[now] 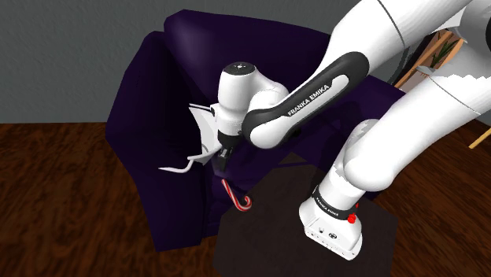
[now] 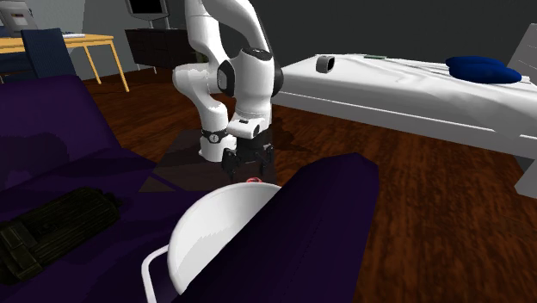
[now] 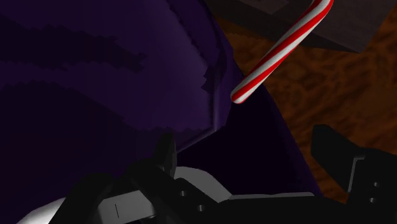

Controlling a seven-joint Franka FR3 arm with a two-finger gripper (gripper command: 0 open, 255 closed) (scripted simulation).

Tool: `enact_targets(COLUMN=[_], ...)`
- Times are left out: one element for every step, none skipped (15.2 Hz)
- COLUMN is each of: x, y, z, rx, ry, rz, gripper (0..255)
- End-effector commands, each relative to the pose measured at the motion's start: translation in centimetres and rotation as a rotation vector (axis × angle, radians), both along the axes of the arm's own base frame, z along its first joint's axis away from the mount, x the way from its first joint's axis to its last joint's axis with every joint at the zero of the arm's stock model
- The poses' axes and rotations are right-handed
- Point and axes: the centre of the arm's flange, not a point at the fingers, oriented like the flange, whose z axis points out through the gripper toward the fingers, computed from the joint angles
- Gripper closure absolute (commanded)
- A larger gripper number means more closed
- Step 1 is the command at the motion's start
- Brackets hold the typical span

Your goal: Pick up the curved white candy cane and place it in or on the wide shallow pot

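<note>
Your jaws hang spread and empty just beside the white pot (image 2: pixel 215 228), the red-and-white striped candy cane (image 3: pixel 280 51) lying ahead of them against the purple sofa (image 3: pixel 95 95).

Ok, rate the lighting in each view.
Shoulder view: dim, purple sofa near black, candy cane stands out. Second exterior view: brighter, white pot crisp, no glare. Wrist view: darkest, sofa folds lost in shadow, candy cane bright.

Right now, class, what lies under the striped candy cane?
In the wrist view, wooden floor and a corner of the dark stand show beneath the candy cane; the purple sofa covers the floor beside it.
</note>
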Motion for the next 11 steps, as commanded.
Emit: enact_targets(x=[0.0, 0.0, 0.0, 0.0, 0.0, 0.0, 0.0, 0.0, 0.0, 0.0, 0.0], y=[0.0, 0.0, 0.0, 0.0, 0.0, 0.0, 0.0, 0.0, 0.0, 0.0, 0.0], z=[0.0, 0.0, 0.0, 0.0, 0.0, 0.0, 0.0, 0.0, 0.0, 0.0, 0.0], rx=[0.0, 0.0, 0.0, 0.0, 0.0, 0.0, 0.0, 0.0, 0.0, 0.0, 0.0], ry=[0.0, 0.0, 0.0, 0.0, 0.0, 0.0, 0.0, 0.0, 0.0, 0.0, 0.0], rz=[0.0, 0.0, 0.0, 0.0, 0.0, 0.0, 0.0, 0.0, 0.0, 0.0, 0.0], gripper=[255, 255, 255, 255, 255, 255, 255, 255, 255, 255, 0])
